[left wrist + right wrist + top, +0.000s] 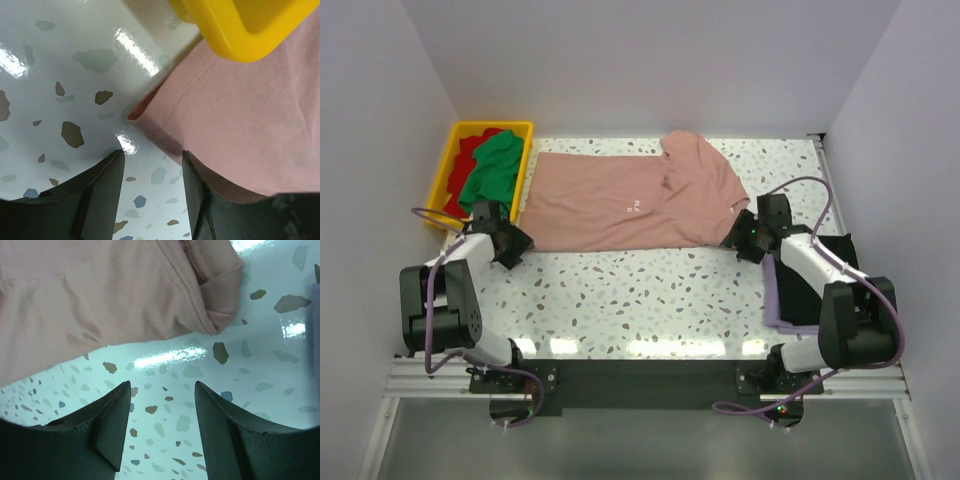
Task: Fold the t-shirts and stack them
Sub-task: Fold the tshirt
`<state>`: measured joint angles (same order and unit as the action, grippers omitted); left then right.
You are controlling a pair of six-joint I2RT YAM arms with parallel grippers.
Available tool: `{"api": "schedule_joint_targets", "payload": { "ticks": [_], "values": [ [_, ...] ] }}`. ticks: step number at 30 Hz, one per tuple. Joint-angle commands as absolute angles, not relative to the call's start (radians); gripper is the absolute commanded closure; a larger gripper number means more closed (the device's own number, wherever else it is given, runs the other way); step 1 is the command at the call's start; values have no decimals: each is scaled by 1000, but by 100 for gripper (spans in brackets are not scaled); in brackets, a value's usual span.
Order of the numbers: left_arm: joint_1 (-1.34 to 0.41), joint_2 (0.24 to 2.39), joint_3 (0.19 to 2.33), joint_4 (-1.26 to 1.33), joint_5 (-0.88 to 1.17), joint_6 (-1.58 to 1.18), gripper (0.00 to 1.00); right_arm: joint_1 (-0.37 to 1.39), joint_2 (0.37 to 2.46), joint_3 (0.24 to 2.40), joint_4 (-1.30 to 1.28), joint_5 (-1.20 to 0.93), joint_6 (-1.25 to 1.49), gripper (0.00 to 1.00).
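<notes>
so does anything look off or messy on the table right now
The pink t-shirt is not lying flat: its near sleeve is bunched and curled under, and the hem corner beside the yellow bin is turned up, showing its underside. The green t-shirt lies crumpled in that bin, unfolded.
</notes>
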<state>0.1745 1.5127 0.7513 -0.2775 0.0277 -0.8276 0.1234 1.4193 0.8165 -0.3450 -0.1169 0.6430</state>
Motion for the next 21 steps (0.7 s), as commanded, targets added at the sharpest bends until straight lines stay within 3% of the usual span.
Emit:
{"api": "schedule_joint_targets", "payload": {
  "ticks": [1,16,21],
  "values": [
    [176,1539,779,-245,-28,-856,46,117,1391,796,-282,-52,661,43],
    [176,1571,813,-264,-110,-848,55,81,1502,787,-166,25,713,44],
    [178,1586,822,-270,-126,-847,56,71,1574,821,-135,12,735,50]
  ]
}}
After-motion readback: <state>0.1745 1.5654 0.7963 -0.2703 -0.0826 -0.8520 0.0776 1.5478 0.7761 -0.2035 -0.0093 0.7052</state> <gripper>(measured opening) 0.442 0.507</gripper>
